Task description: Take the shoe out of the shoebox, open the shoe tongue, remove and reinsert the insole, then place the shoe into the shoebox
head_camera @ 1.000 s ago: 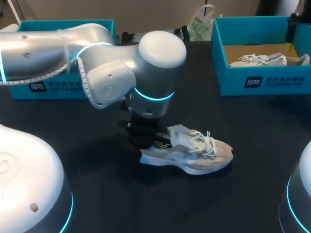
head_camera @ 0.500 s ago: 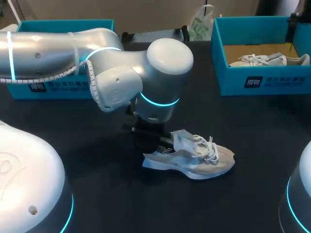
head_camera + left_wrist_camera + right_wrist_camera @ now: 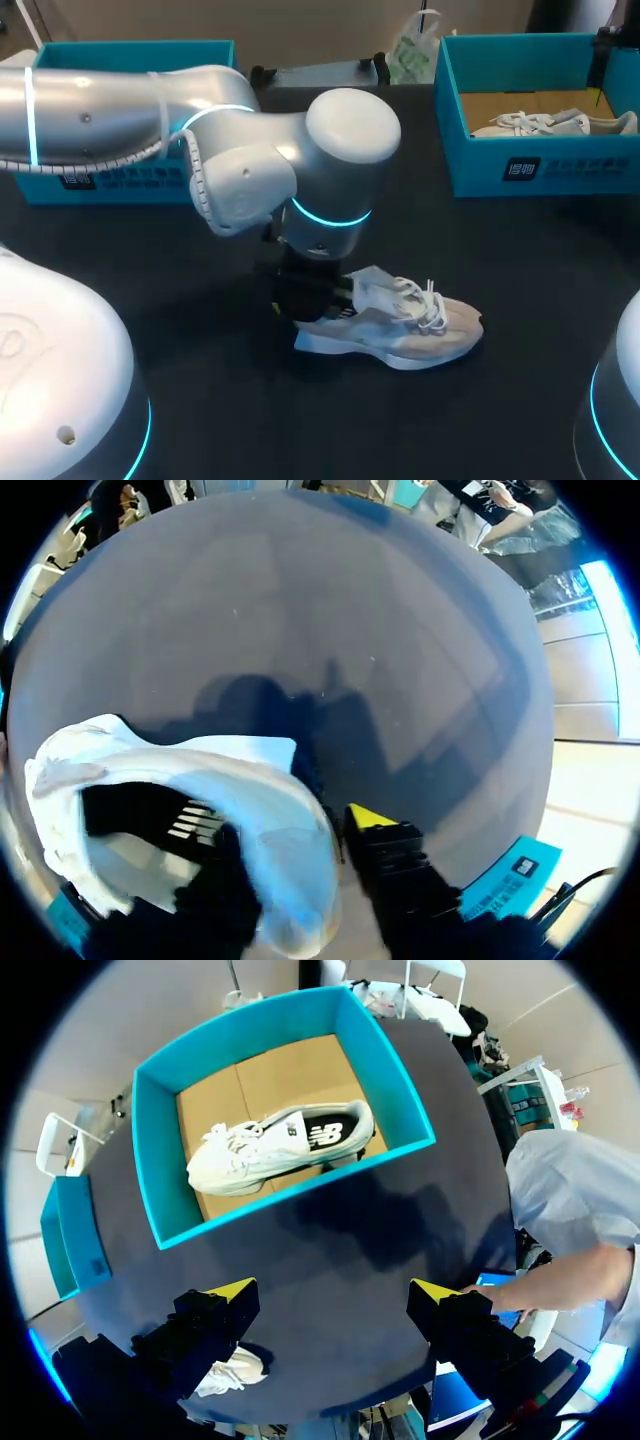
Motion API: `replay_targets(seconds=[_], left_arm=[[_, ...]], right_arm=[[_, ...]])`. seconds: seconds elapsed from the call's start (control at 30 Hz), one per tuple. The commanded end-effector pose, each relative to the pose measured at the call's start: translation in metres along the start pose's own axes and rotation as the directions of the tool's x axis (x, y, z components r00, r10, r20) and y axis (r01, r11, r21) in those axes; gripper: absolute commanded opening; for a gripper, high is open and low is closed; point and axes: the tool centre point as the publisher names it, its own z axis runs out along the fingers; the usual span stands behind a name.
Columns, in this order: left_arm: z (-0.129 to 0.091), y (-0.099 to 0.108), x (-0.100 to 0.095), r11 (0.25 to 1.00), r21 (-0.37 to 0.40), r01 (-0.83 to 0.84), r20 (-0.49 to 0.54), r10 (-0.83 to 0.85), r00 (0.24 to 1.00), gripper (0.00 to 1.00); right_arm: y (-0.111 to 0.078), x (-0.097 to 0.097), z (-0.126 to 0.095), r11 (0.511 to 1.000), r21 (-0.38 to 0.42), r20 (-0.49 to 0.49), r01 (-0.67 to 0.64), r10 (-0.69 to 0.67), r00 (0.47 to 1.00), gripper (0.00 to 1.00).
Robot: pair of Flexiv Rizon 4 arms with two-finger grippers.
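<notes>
A pale grey-and-white shoe (image 3: 410, 325) with white laces lies on its sole on the black table, toe to the right. My left gripper (image 3: 312, 300) is at its heel, mostly hidden under the wrist. In the left wrist view the left gripper (image 3: 297, 825) straddles the white heel collar (image 3: 270, 810): one finger inside the shoe, the yellow-tipped finger (image 3: 372, 818) outside with a thin gap, so it is open. My right gripper (image 3: 333, 1295) hangs wide open and empty, high above the table before the teal shoebox (image 3: 300, 1195). The shoe (image 3: 235, 1370) peeks out behind one of its fingers.
The teal shoebox (image 3: 540, 165) stands at the back right with a second white shoe (image 3: 560, 123) lying in it on brown cardboard. Another teal box (image 3: 130, 50) sits at the back left, partly behind my left arm.
My left arm has shifted a little to the right, nudging the shoe along. Its fingers have spread apart from the heel collar they were pinching. The right gripper has stayed put.
</notes>
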Motion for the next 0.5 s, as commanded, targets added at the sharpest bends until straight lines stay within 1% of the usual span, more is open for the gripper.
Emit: replay_targets(seconds=[0.03, 0.23, 0.33, 0.37, 0.4, 0.47, 0.5], left_arm=[[-0.009, -0.002, 0.006, 1.0, -0.014, 0.009, 0.026, -0.009, 1.0, 1.0], [-0.039, -0.002, 0.015, 0.999, -0.042, 0.034, 0.094, -0.03, 0.995, 1.0], [-0.062, -0.001, 0.024, 0.996, -0.049, 0.068, 0.146, -0.06, 0.987, 1.0], [-0.067, -0.001, 0.027, 0.996, -0.042, 0.08, 0.161, -0.072, 0.984, 1.0], [-0.077, -0.001, 0.033, 0.993, -0.009, 0.12, 0.182, -0.116, 0.976, 1.0], [-0.09, -0.005, 0.043, 0.983, 0.05, 0.179, 0.222, -0.186, 0.957, 1.0], [-0.096, -0.008, 0.048, 0.975, 0.063, 0.213, 0.233, -0.222, 0.947, 1.0]], right_arm=[[-0.001, 0.0, 0.0, 1.0, -0.002, 0.0, -0.001, 0.001, 1.0, 1.0], [-0.001, 0.0, 0.0, 1.0, -0.002, 0.0, -0.001, 0.001, 1.0, 1.0], [-0.001, 0.0, 0.0, 1.0, -0.002, 0.0, -0.001, 0.001, 1.0, 1.0], [-0.001, 0.0, 0.0, 1.0, -0.002, 0.0, -0.001, 0.001, 1.0, 1.0], [-0.001, 0.0, 0.0, 1.0, -0.002, 0.0, -0.001, 0.001, 1.0, 1.0], [-0.001, 0.0, 0.0, 1.0, -0.002, 0.0, -0.001, 0.001, 1.0, 1.0], [-0.001, 0.0, 0.0, 1.0, -0.002, 0.0, -0.001, 0.001, 1.0, 1.0]])
